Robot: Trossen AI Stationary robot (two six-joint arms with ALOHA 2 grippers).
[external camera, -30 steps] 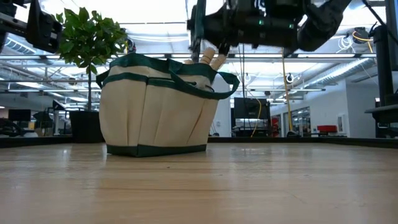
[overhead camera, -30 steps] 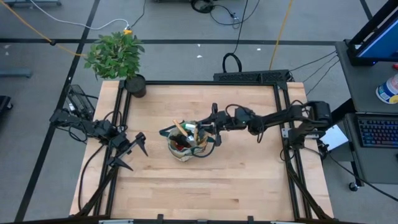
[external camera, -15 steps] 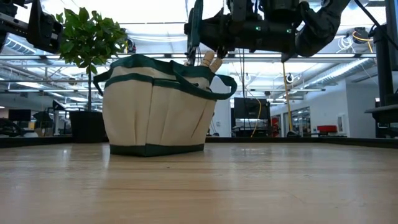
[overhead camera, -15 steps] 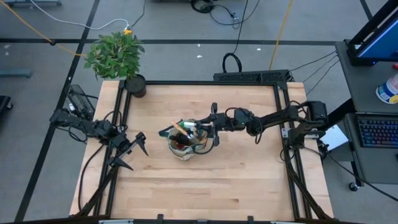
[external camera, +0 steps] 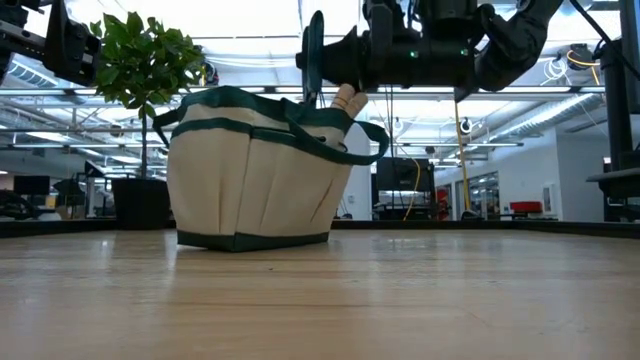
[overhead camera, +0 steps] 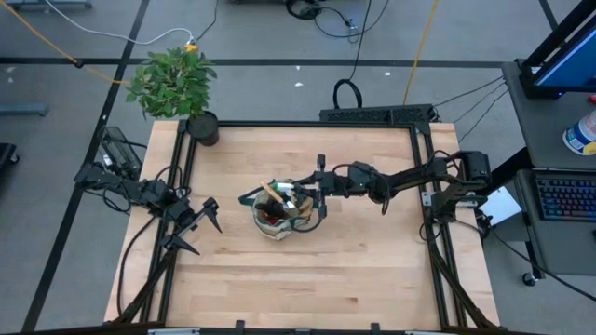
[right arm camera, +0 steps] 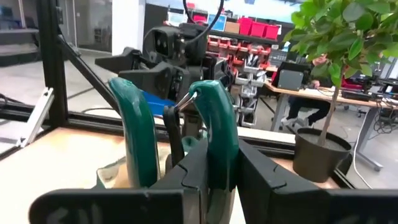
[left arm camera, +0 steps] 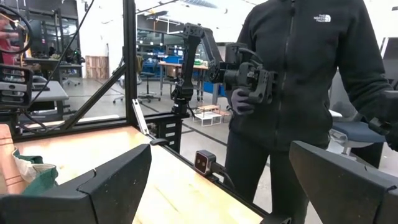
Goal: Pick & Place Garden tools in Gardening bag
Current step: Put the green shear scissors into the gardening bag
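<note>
The gardening bag (overhead camera: pixel 280 215), beige with dark green trim, stands on its base at the table's middle; it also shows in the low view (external camera: pixel 255 175). Wooden tool handles (external camera: pixel 346 98) stick up out of it. My right gripper (overhead camera: pixel 314 194) hangs over the bag's right rim, shut on pruning shears (right arm camera: pixel 177 121) with two green handles. In the low view the shears (external camera: pixel 315 52) stand upright above the bag's rim. My left gripper (overhead camera: pixel 199 226) is open and empty near the table's left side, well left of the bag. My right gripper pinches one green handle of the shears (right arm camera: pixel 217 134) between its two fingers; the other handle (right arm camera: pixel 137 124) stands free beside it. The arm reaches in level from the table's right. The shears are lifted, upright, over the bag's opening; their lower end is hidden.
A leafy potted plant (overhead camera: pixel 175 82) in a black pot (overhead camera: pixel 202 128) stands at the table's far left corner. A black frame runs along the table's edges (overhead camera: pixel 424 177). A person in a black jacket (left arm camera: pixel 298 81) stands beyond the table in the left wrist view.
My right gripper has gone down a little with the shears, over the bag's right rim. It has stayed shut on them.
</note>
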